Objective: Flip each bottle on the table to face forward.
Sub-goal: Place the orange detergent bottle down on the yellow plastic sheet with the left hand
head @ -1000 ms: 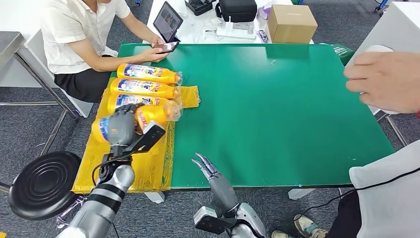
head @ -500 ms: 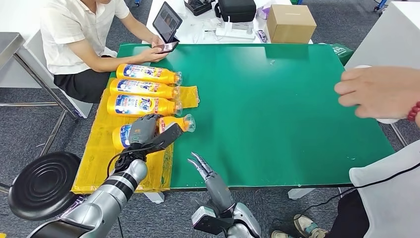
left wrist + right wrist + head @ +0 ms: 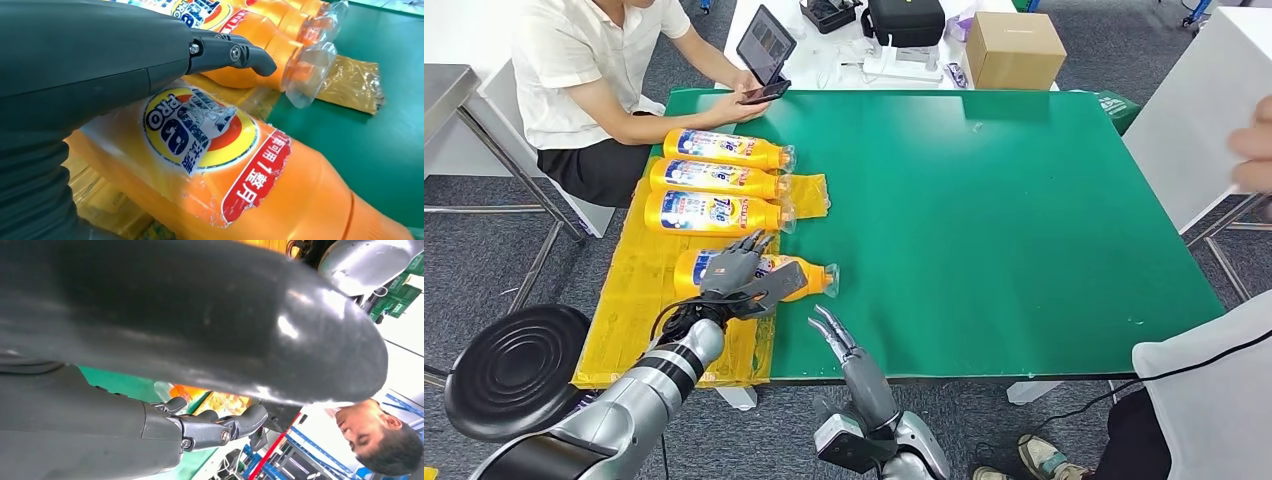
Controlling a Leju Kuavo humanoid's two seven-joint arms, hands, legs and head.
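Observation:
Four orange detergent bottles lie on their sides on a yellow plastic sheet (image 3: 639,310) at the left of the green table (image 3: 984,200). Three bottles (image 3: 714,179) form a row at the back, labels up. The nearest bottle (image 3: 809,280) lies label up (image 3: 210,150), with its clear cap toward the table's middle. My left hand (image 3: 742,268) rests over this bottle, and its fingers (image 3: 230,52) are stretched out straight above it, not wrapped round it. My right hand (image 3: 842,345) hovers at the table's near edge, fingers apart and holding nothing (image 3: 200,430).
A seated person at the far left corner holds a phone (image 3: 759,95) beside a propped tablet. Another person's hand (image 3: 1254,150) shows at the right edge. A cardboard box (image 3: 1014,47) stands behind the table. A black stool (image 3: 509,365) is at my left.
My left hand carried the nearest bottle right and toward me, laid it flat with its label up, and straightened its fingers. The person's hand on the right drew back.

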